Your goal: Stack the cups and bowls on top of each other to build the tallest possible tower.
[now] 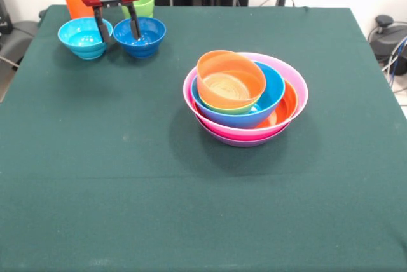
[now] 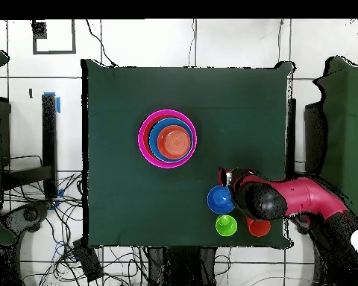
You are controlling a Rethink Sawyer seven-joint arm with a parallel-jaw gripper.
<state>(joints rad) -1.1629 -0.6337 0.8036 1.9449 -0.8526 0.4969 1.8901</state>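
Observation:
The tower (image 1: 245, 97) stands right of the table's middle. Wide pink and purple bowls form its base, with a large orange and a large blue bowl inside, then a small lime green bowl and a tilted small orange bowl (image 1: 229, 80) on top; from above the tower (image 2: 167, 138) sits near the middle. My gripper (image 1: 117, 30) is open at the far left, one finger over the light blue bowl (image 1: 82, 38), the other over the dark blue bowl (image 1: 144, 37). Behind them stand the orange cup (image 1: 74, 4) and the lime green cup (image 1: 145, 3). Overhead, my arm hides the light blue bowl.
The dark green cloth covers the table (image 1: 191, 221). From above, the dark blue bowl (image 2: 220, 199), the green cup (image 2: 226, 225) and the orange cup (image 2: 258, 227) crowd the table's corner beside my arm (image 2: 301, 197).

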